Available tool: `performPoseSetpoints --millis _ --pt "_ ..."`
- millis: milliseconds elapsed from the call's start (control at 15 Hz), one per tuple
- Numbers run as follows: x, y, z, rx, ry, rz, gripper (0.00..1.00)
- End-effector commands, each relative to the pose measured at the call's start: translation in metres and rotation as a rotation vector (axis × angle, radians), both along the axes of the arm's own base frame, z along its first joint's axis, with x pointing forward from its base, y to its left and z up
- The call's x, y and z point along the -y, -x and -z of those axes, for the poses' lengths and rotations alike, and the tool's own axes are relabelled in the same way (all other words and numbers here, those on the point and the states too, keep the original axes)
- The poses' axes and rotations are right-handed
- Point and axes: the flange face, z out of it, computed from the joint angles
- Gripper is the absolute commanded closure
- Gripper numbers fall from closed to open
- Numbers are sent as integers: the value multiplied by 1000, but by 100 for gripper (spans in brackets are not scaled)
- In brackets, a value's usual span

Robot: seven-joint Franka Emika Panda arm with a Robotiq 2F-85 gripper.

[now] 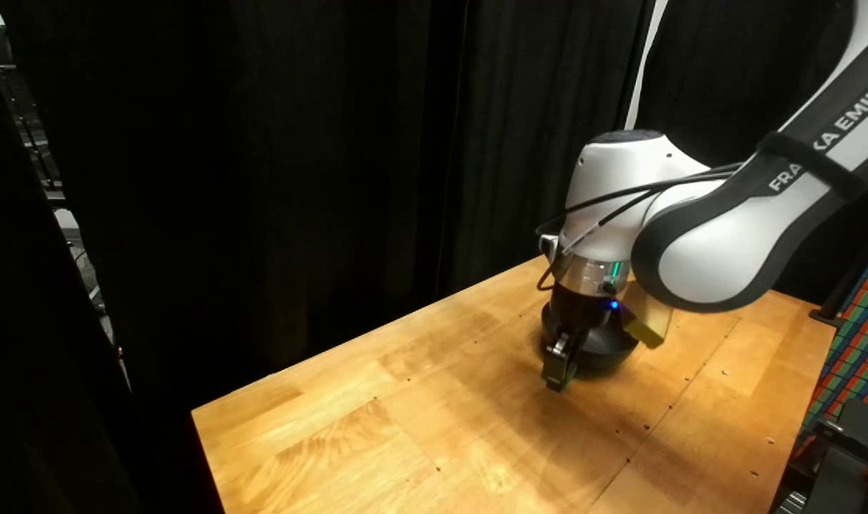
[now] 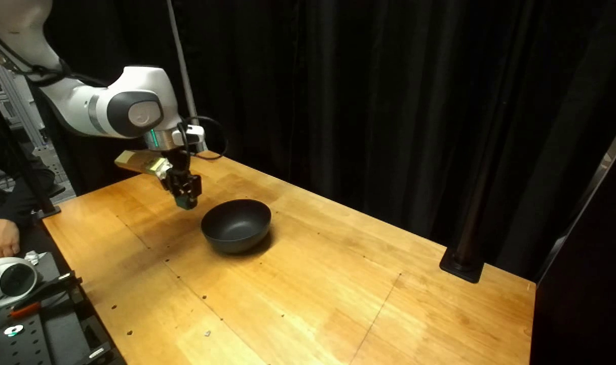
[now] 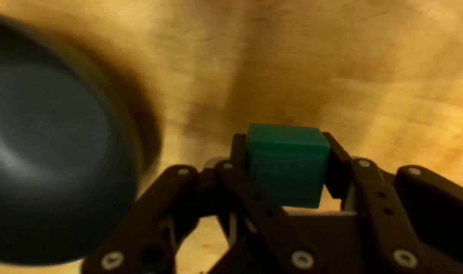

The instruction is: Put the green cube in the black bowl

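Note:
The teal-green cube (image 3: 288, 167) is held between the two fingers of my gripper (image 3: 284, 161) in the wrist view. The cube also shows at the fingertips in an exterior view (image 2: 186, 203). My gripper is shut on it and holds it above the table, beside the black bowl and not over it. The bowl (image 2: 237, 223) stands upright, and its visible inside is bare. In the wrist view the bowl (image 3: 48, 121) fills the left side. In an exterior view the bowl (image 1: 609, 348) is partly behind my gripper (image 1: 559, 375), and the cube cannot be made out there.
The wooden table (image 2: 308, 284) has black curtains (image 2: 369, 126) behind it. A black post base (image 2: 462, 266) stands at its far right edge in an exterior view. A person's hand (image 2: 1, 241) and a white-ringed device (image 2: 9, 281) are beside the table.

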Motion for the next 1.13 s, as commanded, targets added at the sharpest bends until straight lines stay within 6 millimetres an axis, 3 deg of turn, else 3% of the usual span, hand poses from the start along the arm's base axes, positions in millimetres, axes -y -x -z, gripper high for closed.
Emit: performPoseSetpoints --millis 0,267,333,467,667,1000,1067 --pt "42 -25 -57 116 126 105 77" --pt "88 -50 -68 212 274 228 75" --pt "95 -52 -66 215 297 257 27" --pt "102 -51 -66 202 317 295 21" --pt "96 -42 -83 165 270 287 0" --pt "69 -24 -138 17 92 197 0" --pt "72 -33 -107 42 151 242 0"
